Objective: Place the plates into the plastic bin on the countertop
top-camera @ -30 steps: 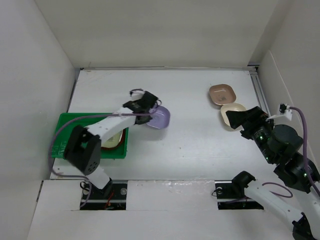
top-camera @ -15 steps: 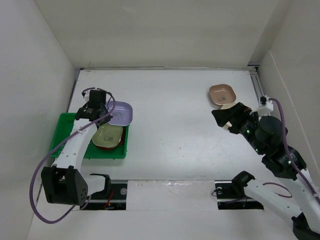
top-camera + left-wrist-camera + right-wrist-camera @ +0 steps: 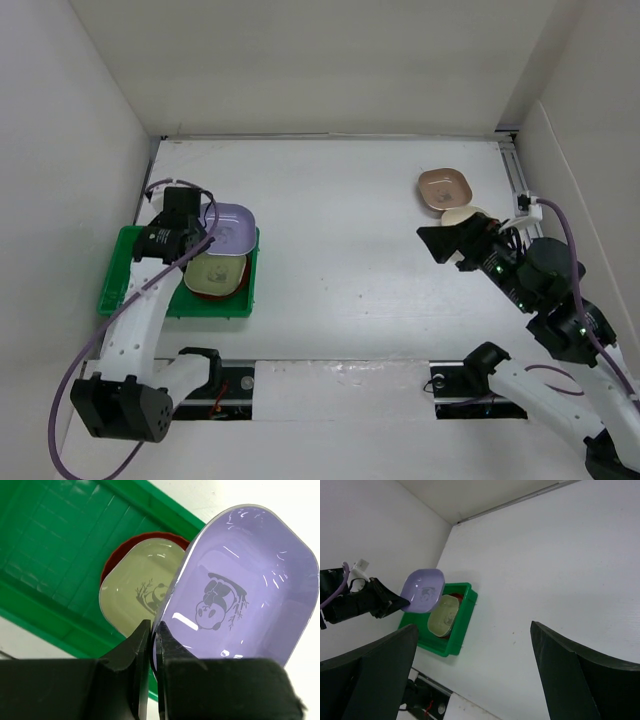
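Pinching the lavender plate point(image 3: 232, 226) by its near rim, the left gripper point(image 3: 152, 628) has its fingers pressed tight on the edge, the plate tilted with its panda print facing up. It hangs in the air over the green bin's point(image 3: 125, 262) one o'clock corner, partly past the rim. The bin sits at nine o'clock on the white countertop point(image 3: 350, 280), against the left wall. Inside it, toward three o'clock, a pale green plate point(image 3: 135, 587) lies stacked on a reddish-brown plate point(image 3: 114, 564), of which only the rim shows. Over at two o'clock on the countertop sits a pinkish-tan plate point(image 3: 444, 188), with a cream plate point(image 3: 464, 213) just at its six o'clock, partly hidden. The right gripper point(image 3: 446, 250) hovers there, fingers spread wide, holding nothing.
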`<state>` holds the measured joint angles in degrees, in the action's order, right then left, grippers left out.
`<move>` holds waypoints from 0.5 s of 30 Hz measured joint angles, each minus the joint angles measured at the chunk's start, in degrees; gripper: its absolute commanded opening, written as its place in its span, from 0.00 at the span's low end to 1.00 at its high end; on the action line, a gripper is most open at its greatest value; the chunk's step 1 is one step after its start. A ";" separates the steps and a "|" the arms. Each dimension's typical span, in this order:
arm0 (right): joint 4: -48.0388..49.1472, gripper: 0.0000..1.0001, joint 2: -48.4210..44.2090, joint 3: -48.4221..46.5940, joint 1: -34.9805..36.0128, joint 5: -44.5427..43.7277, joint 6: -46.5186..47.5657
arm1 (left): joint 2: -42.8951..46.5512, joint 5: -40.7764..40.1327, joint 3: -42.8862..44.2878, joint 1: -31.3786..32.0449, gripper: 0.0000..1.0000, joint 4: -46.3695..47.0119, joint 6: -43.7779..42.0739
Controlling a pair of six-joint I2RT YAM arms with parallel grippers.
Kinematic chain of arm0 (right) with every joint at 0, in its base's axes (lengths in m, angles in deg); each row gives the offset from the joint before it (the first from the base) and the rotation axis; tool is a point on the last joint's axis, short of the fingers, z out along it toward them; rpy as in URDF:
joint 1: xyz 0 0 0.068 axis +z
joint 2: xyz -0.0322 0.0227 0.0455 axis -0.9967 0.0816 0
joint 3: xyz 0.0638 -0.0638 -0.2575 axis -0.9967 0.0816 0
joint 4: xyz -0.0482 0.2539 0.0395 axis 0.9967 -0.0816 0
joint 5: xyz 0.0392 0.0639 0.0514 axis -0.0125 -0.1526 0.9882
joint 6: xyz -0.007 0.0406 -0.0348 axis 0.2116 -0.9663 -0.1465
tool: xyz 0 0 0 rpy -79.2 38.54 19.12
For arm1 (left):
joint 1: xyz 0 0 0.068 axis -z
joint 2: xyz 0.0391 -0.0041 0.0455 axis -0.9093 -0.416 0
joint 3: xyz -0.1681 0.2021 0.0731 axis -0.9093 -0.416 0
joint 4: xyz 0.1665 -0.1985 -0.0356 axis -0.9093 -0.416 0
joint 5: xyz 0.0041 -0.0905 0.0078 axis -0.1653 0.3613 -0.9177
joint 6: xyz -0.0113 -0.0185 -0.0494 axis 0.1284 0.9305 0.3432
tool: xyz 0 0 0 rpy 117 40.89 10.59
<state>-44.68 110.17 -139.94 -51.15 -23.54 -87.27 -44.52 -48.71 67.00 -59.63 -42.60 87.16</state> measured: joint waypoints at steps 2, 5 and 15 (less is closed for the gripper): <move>0.09 1.00 -0.15 0.00 0.00 1.25 0.28 | 1.46 -0.63 0.00 0.00 0.01 -1.88 2.27; 0.11 1.00 -1.14 0.00 0.00 3.10 0.52 | 1.79 -2.97 0.02 0.00 0.00 -5.44 6.51; 1.18 1.00 -4.83 0.00 0.87 5.62 0.76 | 11.32 2.45 -13.44 -0.63 0.00 -7.58 25.31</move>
<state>-43.50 105.34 -139.94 -50.27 -17.92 -86.50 -33.20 -46.26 53.56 -60.27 -50.18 112.47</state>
